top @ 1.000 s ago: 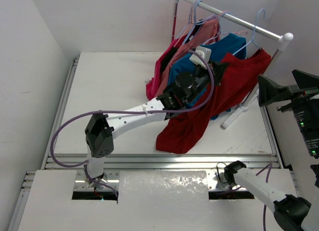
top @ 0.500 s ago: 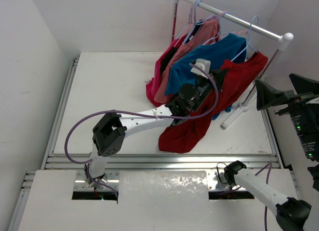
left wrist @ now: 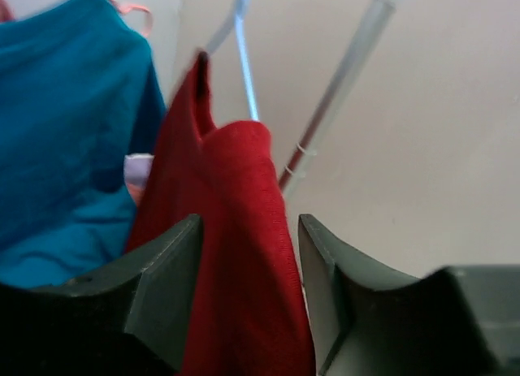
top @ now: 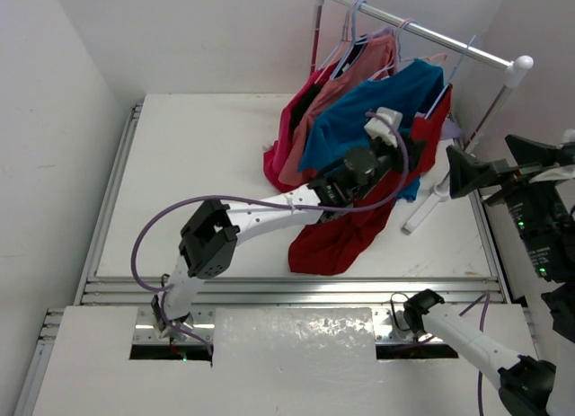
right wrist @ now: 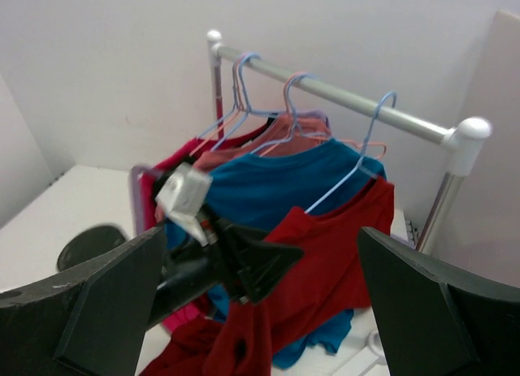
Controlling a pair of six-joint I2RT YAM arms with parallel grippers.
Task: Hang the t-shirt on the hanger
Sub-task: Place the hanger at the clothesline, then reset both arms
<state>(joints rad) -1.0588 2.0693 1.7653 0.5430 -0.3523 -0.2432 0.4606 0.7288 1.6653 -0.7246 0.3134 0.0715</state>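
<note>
The dark red t-shirt (top: 359, 227) hangs on the pale blue hanger (top: 454, 75), whose hook sits over the rack's rail. Its lower part trails onto the table. My left gripper (top: 406, 139) reaches up to the shirt's shoulder. In the left wrist view the red cloth (left wrist: 236, 197) fills the gap of my left gripper (left wrist: 248, 222), with the hanger wire (left wrist: 248, 75) just above. My right gripper (top: 481, 155) is open and empty, right of the rack. The right wrist view shows my right gripper (right wrist: 260, 254) wide apart, facing the t-shirt (right wrist: 341, 262) and hanger (right wrist: 349, 161).
The rack rail (top: 422, 30) carries a blue shirt (top: 359, 119), a salmon shirt (top: 359, 66) and a magenta shirt (top: 292, 133) on other hangers, left of the red one. The rack's white foot (top: 422, 214) lies on the table by the right edge.
My left gripper has moved down with the red cloth. The shirt has bunched narrower under its hanger. My right gripper has shifted slightly left.
</note>
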